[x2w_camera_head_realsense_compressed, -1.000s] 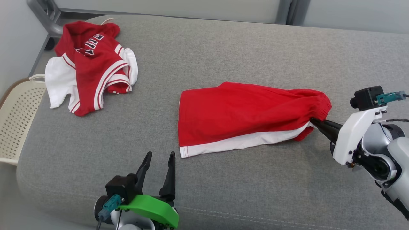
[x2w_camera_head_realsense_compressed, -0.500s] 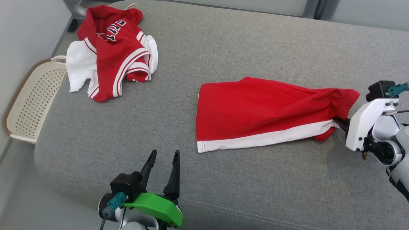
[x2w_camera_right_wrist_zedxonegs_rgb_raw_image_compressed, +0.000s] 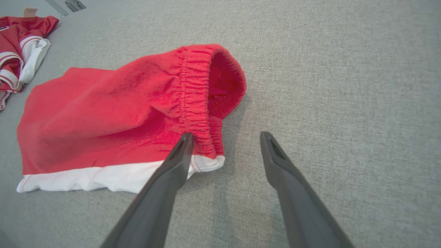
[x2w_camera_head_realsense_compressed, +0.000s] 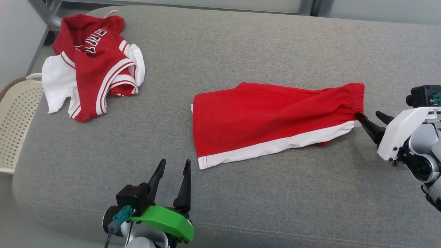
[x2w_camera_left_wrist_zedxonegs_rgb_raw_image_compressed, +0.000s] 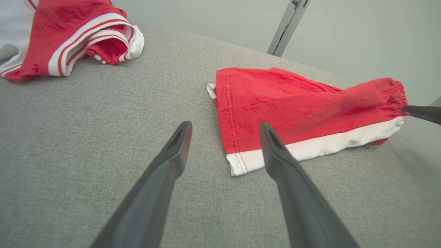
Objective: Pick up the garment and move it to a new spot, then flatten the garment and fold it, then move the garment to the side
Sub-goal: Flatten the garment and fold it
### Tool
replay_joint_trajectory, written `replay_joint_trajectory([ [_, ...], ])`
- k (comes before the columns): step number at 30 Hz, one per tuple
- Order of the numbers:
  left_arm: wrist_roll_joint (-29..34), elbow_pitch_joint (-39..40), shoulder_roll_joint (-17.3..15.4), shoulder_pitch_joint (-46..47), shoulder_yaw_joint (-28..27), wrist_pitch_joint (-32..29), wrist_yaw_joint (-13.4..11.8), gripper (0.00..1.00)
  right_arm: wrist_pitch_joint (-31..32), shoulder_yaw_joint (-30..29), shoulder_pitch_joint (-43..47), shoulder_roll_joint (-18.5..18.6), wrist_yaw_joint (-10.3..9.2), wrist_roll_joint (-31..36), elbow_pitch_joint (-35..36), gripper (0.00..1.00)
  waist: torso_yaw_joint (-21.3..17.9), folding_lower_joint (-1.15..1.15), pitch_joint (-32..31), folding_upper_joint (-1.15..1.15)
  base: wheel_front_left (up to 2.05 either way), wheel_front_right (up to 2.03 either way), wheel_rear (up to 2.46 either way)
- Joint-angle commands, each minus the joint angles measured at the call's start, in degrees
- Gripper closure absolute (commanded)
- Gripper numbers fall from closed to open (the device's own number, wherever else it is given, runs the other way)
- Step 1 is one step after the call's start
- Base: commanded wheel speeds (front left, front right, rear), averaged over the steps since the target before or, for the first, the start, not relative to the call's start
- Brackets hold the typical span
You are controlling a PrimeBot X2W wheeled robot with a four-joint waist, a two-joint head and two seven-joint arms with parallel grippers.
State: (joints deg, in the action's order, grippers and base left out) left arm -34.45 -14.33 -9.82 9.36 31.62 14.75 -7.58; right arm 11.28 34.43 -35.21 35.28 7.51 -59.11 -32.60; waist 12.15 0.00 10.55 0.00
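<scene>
Head view: on the grey cushion [x2w_camera_head_realsense_compressed: 241, 213] the red shorts [x2w_camera_head_realsense_compressed: 262, 117] lie lengthwise, flat but for the waistband [x2w_camera_right_wrist_zedxonegs_rgb_raw_image_compressed: 196, 96], which puffs open. Your right gripper [x2w_camera_head_realsense_compressed: 367, 114] sits at that waistband with its jaws spread, one fingertip at the cloth's edge, gripping nothing. The left gripper [x2w_camera_head_realsense_compressed: 175, 161], also spread and empty, hovers near the shorts' hem corner [x2w_camera_head_realsense_compressed: 203, 163]. I'd pinch both ends and draw them apart, keeping low.
</scene>
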Motion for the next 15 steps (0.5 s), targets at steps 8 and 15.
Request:
replay_joint_trajectory([
  [8,0.2,0.9,-1.4,-0.4,-0.4,-0.4,-0.7,0.00,-10.6,-0.1,6.1,3.0,-0.02,-1.2,5.0,0.00,-4.9,0.00,-2.0,0.00,0.00,0.00,0.00],
  [15,-0.3,2.0,-2.6,-1.4,-0.9,-0.9,-1.4,0.00,-19.5,-1.4,10.2,2.7,-0.02,2.7,7.8,0.00,-7.3,0.00,-3.9,0.00,0.00,0.00,0.00],
])
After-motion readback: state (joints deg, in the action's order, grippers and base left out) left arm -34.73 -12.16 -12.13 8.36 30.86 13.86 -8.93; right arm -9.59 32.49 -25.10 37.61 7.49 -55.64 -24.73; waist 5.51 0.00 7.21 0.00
